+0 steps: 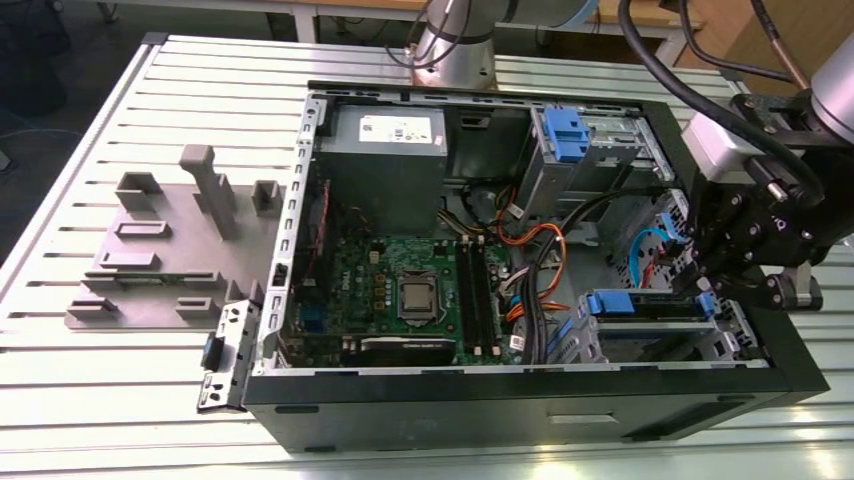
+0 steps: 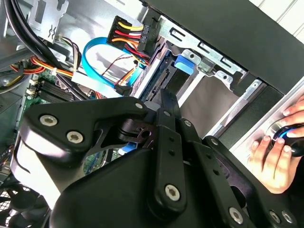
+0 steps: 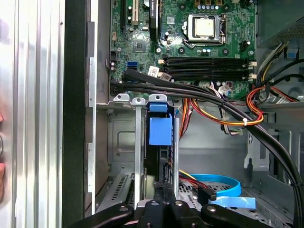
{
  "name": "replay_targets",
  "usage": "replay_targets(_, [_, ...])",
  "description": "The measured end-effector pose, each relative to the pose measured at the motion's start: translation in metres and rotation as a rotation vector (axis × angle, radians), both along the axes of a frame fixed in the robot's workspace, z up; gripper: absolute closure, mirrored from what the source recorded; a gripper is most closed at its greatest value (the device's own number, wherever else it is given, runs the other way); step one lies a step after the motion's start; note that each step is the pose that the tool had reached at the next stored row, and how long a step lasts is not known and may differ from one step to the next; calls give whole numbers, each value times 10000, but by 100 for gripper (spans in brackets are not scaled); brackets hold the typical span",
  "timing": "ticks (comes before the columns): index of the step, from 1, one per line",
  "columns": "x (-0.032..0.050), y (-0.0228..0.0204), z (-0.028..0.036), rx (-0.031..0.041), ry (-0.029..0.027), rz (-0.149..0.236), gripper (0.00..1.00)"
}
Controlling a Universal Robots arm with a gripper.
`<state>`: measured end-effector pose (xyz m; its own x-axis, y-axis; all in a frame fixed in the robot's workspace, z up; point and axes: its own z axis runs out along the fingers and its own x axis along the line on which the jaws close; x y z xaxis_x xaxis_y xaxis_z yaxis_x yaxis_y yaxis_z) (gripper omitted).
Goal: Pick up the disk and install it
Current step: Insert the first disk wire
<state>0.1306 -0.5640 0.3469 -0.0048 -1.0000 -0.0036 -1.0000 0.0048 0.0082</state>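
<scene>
Slatted metal counter point(image 1: 80, 400) carries an open black computer case point(image 1: 534, 410). A grey fixture plate point(image 1: 147, 270) lies beside the case, toward the counter's edge on the exterior view's left. The disk point(image 3: 160, 130) sits in the grey drive cage point(image 3: 121, 142) at the case's corner on the exterior view's right, blue end tab showing. The jaws stand at the disk's end away from the tab; whether they pinch it I cannot tell. A person's hand point(image 2: 278, 152) lies just outside the case wall.

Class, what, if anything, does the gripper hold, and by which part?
Whether it holds anything I cannot tell; the jaws stand by the disk, at the end opposite its blue tab.
</scene>
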Motion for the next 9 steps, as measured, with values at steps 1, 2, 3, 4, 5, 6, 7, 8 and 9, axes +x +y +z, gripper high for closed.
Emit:
replay_targets(1, [0,0,1,-2,0,0,89])
replay_targets(2, [0,0,2,-3,0,0,89])
replay_targets(3, [3,0,2,-3,0,2,89])
replay_targets(4, [8,0,3,-6,0,1,89])
replay_targets(5, [15,0,3,-5,0,1,89])
replay_targets(6, [23,0,2,-4,1,0,89])
replay_targets(7, [31,0,1,-2,0,1,89])
replay_targets(8, [36,0,1,-3,0,1,89])
replay_targets(9, [39,0,1,-2,0,0,89])
